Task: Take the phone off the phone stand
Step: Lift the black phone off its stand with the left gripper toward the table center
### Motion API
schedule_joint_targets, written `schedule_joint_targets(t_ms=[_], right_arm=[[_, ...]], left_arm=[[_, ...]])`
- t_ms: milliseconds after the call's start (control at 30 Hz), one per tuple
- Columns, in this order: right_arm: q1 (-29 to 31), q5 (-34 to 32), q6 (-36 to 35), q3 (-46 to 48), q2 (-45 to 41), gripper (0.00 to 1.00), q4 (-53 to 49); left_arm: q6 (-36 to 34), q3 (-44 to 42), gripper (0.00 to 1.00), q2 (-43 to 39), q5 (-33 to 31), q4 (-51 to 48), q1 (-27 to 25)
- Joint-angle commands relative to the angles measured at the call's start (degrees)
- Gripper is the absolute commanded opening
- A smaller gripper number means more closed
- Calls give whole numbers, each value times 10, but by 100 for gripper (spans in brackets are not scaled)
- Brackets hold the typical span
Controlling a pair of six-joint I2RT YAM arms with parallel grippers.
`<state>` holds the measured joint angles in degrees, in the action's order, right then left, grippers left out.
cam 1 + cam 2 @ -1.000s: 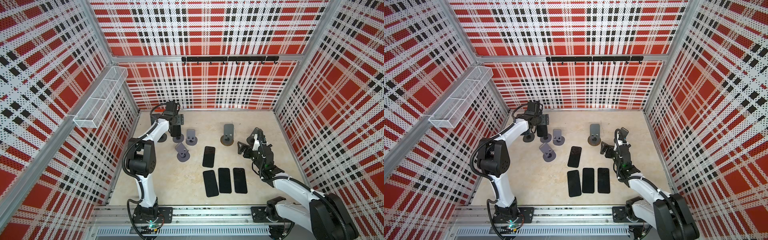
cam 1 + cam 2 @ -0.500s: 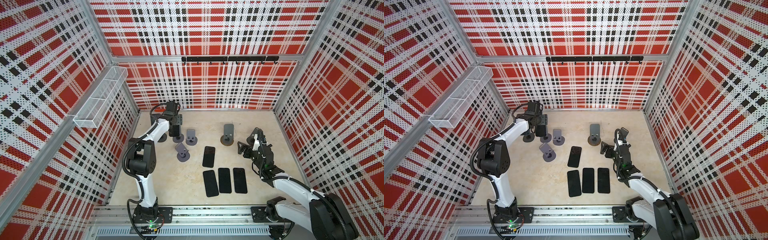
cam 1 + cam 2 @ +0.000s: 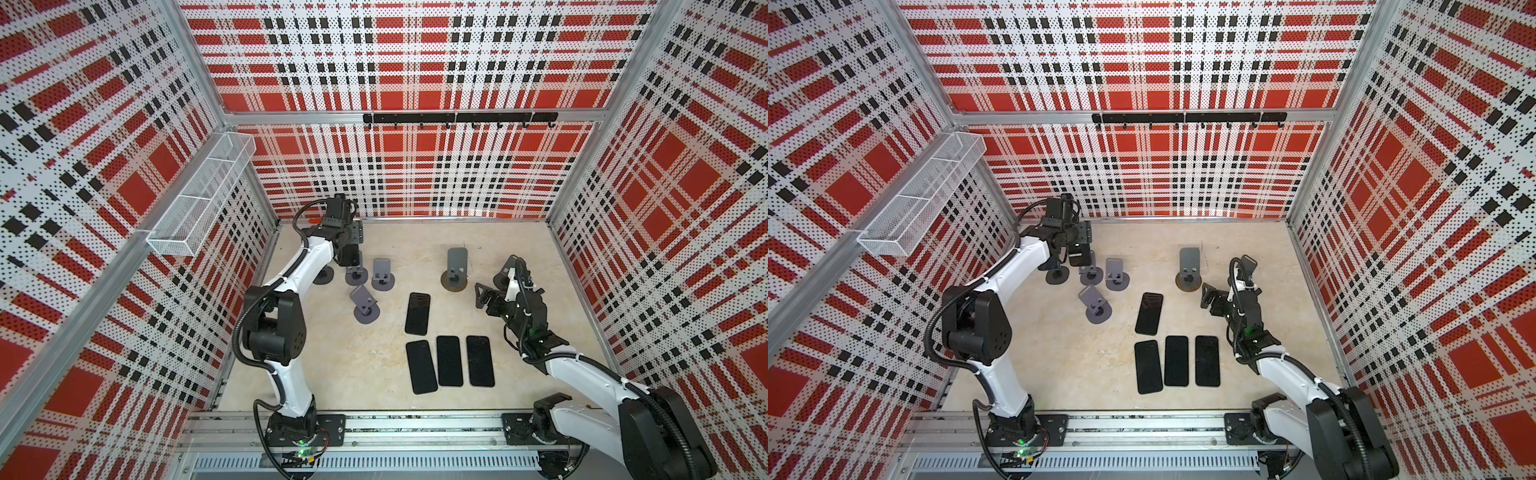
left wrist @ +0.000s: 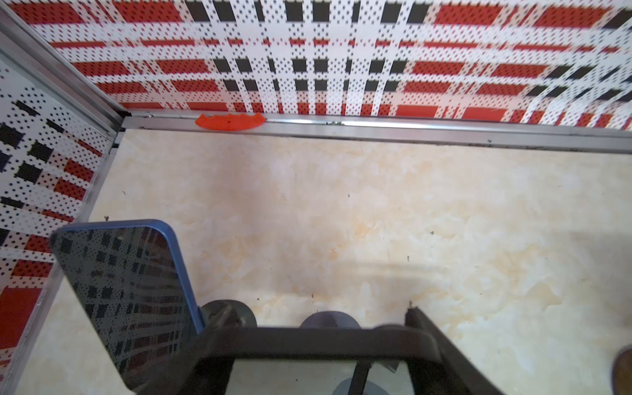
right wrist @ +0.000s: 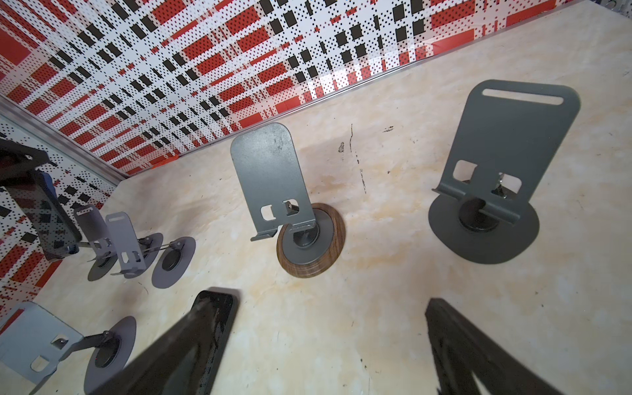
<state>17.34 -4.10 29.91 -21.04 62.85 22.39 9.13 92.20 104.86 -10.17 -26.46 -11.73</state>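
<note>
At the back left, my left gripper (image 3: 348,249) (image 4: 316,309) points down and is shut across the width of a dark-framed phone (image 4: 314,342) (image 3: 347,255) (image 3: 1079,254). The phone sits over a grey phone stand (image 3: 356,276). I cannot tell whether it still rests on the stand. A second phone with a blue edge (image 4: 119,290) stands just outside the left finger, mostly hidden under the arm in both top views. My right gripper (image 3: 492,282) (image 5: 321,301) hangs open and empty at the right, near a dark stand (image 5: 496,191).
Several black phones lie flat mid-table: one alone (image 3: 417,313) and a row in front (image 3: 449,360). Empty stands are nearby: a wood-based one (image 3: 456,270) (image 5: 297,236) and grey ones (image 3: 382,274) (image 3: 365,309). A wire basket (image 3: 199,199) hangs on the left wall.
The left gripper's jaws have closed onto the dark phone. The left arm has risen a little, the right arm has not visibly moved, and the right gripper stays open.
</note>
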Motion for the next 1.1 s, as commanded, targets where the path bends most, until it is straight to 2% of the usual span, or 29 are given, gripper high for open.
schedule_joint_targets(t_ms=[0,67,167,233,400,567,800,1067], right_arm=[[2,-5,4,6,-2,100,12],[2,-5,4,6,-3,100,10],[2,-6,3,6,-5,100,10],[2,-6,4,6,-6,100,9],[2,-8,3,7,-10,100,6],[2,-12,1,7,-18,100,2],[2,-30,1,10,-35,100,-7],[2,-42,1,13,-44,100,-10]], left_arm=[[14,5,67,-43,27,9,-8],[22,4,67,-52,46,9,-13],[39,3,67,-57,107,14,-20],[47,-1,66,-59,128,21,-55],[57,1,66,-52,138,30,-121],[68,-4,65,-43,151,40,-161],[88,-17,65,-17,152,69,-203],[91,16,64,37,127,71,-218]])
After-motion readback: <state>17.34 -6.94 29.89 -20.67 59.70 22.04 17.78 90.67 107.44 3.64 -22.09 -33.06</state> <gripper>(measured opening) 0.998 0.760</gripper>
